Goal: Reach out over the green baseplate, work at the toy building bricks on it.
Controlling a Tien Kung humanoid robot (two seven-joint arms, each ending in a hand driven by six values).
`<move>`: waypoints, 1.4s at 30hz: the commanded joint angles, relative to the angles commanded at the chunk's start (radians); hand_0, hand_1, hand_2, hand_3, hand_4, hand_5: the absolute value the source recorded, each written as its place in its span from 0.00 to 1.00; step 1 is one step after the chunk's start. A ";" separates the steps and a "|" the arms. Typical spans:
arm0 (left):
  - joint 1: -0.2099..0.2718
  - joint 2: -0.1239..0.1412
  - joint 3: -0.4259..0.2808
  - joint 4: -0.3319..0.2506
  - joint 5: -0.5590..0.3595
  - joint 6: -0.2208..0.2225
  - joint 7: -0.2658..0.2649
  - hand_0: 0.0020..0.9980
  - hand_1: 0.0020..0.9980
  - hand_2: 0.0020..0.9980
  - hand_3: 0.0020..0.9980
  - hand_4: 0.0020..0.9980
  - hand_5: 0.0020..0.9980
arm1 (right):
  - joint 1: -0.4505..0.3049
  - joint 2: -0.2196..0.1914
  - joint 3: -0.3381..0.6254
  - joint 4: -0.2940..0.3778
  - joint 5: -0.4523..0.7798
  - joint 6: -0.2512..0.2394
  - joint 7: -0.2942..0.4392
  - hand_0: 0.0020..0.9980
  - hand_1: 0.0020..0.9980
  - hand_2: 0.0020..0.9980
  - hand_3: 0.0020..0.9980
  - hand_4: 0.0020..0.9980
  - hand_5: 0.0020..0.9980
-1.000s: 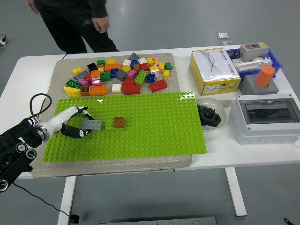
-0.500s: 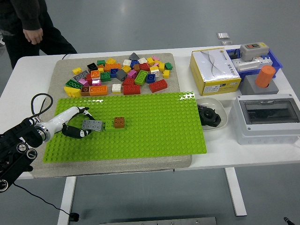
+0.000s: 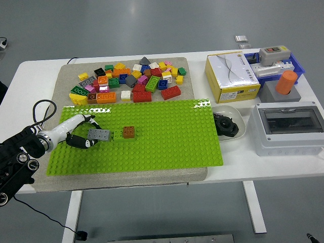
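The green baseplate (image 3: 167,134) lies on a grey mat in the middle of the table. Three bricks stand on its left part: a grey one (image 3: 98,134), and beside it a light green one with a brown one (image 3: 128,132) on top. My left hand (image 3: 90,131) reaches in from the left edge at the grey brick's left end. Its fingers are spread, one behind the brick and one in front, with some room on the far side. A heap of several loose coloured bricks (image 3: 129,81) lies on the mat behind the plate. The right arm does not show.
A yellow and white box (image 3: 232,76) stands at the back right. Near it are a blue tray (image 3: 281,63) with a switch, an orange cylinder (image 3: 287,82) on a grey block, and a grey enclosure (image 3: 288,126). A white bowl (image 3: 228,124) holding a black part sits beside the plate.
The person at the far side walked off to the left and is gone from view. My left hand and the three bricks on the plate have not moved.
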 joint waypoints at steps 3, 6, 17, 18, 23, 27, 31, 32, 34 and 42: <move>0.000 0.000 0.001 0.000 0.001 -0.004 0.002 1.00 1.00 1.00 0.61 0.54 0.00 | 0.000 0.000 0.002 0.000 -0.001 0.000 0.000 0.71 0.58 0.70 0.68 0.76 0.74; 0.000 0.001 0.001 0.000 0.001 -0.008 0.005 1.00 1.00 1.00 0.70 0.62 0.00 | 0.000 0.000 0.004 0.000 -0.002 0.000 0.000 0.71 0.58 0.70 0.68 0.76 0.74; -0.001 0.001 0.001 -0.003 0.001 -0.015 0.008 1.00 1.00 1.00 0.77 0.73 0.00 | 0.000 0.000 0.006 0.000 -0.004 0.000 0.000 0.71 0.58 0.70 0.68 0.76 0.74; -0.002 0.001 0.001 -0.003 0.001 -0.015 0.008 1.00 1.00 1.00 0.83 0.78 0.00 | 0.000 0.000 0.006 0.000 -0.004 0.000 0.000 0.71 0.58 0.70 0.68 0.76 0.74; -0.003 0.002 0.002 -0.005 0.001 -0.013 0.008 1.00 1.00 1.00 0.83 0.78 0.00 | 0.001 0.000 0.008 0.000 -0.005 0.000 0.000 0.71 0.58 0.70 0.68 0.76 0.74; -0.003 0.003 0.003 -0.005 0.002 -0.016 0.011 1.00 1.00 1.00 0.91 0.84 0.00 | 0.001 0.000 0.008 0.000 -0.006 -0.001 -0.001 0.71 0.58 0.70 0.68 0.76 0.74; -0.002 0.006 0.001 -0.012 0.007 -0.021 0.017 1.00 1.00 1.00 0.91 0.85 0.00 | 0.000 0.000 0.009 0.000 -0.006 -0.001 -0.001 0.71 0.58 0.70 0.68 0.75 0.73; -0.001 0.007 -0.002 -0.017 0.010 -0.024 0.019 1.00 1.00 1.00 0.91 0.85 0.00 | 0.000 0.000 0.009 0.000 -0.006 -0.001 -0.001 0.71 0.58 0.70 0.68 0.75 0.73; 0.002 0.014 -0.020 -0.039 0.021 -0.036 0.027 1.00 1.00 1.00 0.91 0.85 0.00 | -0.001 0.000 0.009 0.000 -0.007 -0.001 -0.001 0.71 0.58 0.70 0.68 0.75 0.73; -0.003 0.085 -0.041 -0.122 0.048 -0.033 0.014 1.00 1.00 1.00 0.79 1.00 0.11 | -0.002 -0.001 0.009 0.000 -0.005 -0.001 -0.001 0.71 0.59 0.70 0.68 0.75 0.73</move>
